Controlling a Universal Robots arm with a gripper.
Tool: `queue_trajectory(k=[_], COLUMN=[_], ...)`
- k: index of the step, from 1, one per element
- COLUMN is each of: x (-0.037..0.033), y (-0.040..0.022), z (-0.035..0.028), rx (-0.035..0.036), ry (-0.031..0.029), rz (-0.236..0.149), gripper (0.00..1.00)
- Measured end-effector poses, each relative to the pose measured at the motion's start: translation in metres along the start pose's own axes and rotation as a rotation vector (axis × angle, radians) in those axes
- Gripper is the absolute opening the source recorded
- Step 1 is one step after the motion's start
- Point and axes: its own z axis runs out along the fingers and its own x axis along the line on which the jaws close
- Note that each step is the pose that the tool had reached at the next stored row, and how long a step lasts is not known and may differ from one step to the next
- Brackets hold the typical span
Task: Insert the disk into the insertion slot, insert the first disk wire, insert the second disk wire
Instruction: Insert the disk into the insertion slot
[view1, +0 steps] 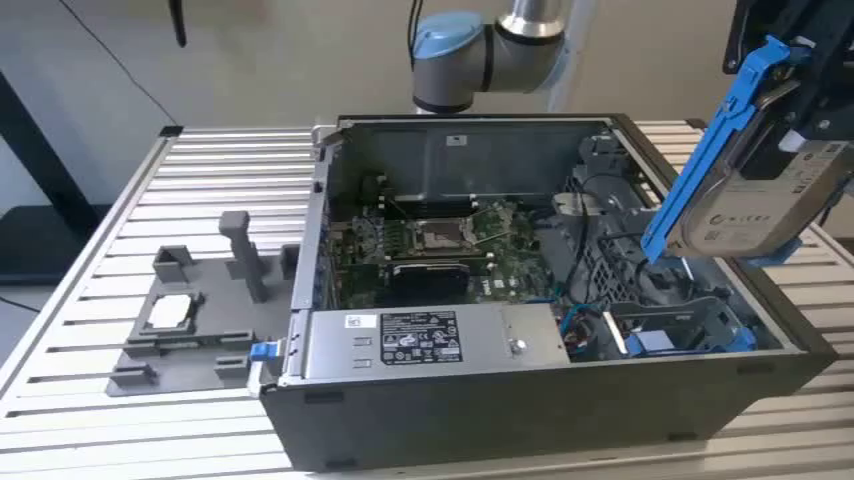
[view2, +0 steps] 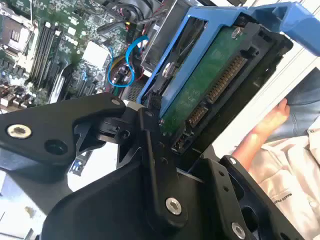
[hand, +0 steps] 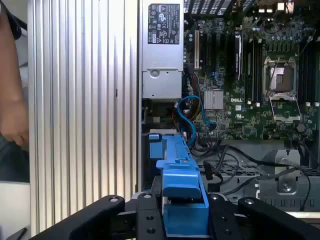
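My gripper (view1: 797, 125) hangs above the open computer case (view1: 534, 400), at the exterior view's right, and is shut on the disk (view1: 754, 200). The disk is a silver-grey drive with a white label in a bright blue carrier frame (view1: 707, 150). It is tilted steeply, its lower end over the case's right side. Below it lies the insertion slot (view1: 674, 325), a dark cage bay with blue fittings. In the second wrist view the disk's green circuit board (view2: 210, 85) shows between the black fingers (view2: 150, 145). A looped blue wire (hand: 187, 115) lies beside the power supply.
A grey power-supply box (view1: 400, 340) fills the case's front. The motherboard (view1: 427, 245) lies behind it. A grey fixture with upright posts (view1: 200, 310) stands on the slatted table (view1: 134, 200). A person's hand (view2: 265, 130) and arm (hand: 12, 110) are near the case.
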Motion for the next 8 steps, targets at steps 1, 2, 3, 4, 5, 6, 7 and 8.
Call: queue_trajectory(k=[1,2,3,4,5,6,7,8], x=[0.0,0.0,0.0,0.0,0.0,0.0,0.0,0.0], y=[0.0,0.0,0.0,0.0,0.0,0.0,0.0,0.0], z=[0.0,0.0,0.0,0.0,0.0,0.0002,0.0005,0.0009], rx=[0.0,0.0,0.0,0.0,0.0,0.0,0.0,0.0], ry=[-0.0001,0.0,0.0,0.0,0.0001,0.0,-0.0001,-0.0001], rz=[0.0,0.0,0.0,0.0,0.0,0.0,0.0,0.0], gripper=[0.33,0.33,0.33,0.33,0.33,0.33,0.33,0.33])
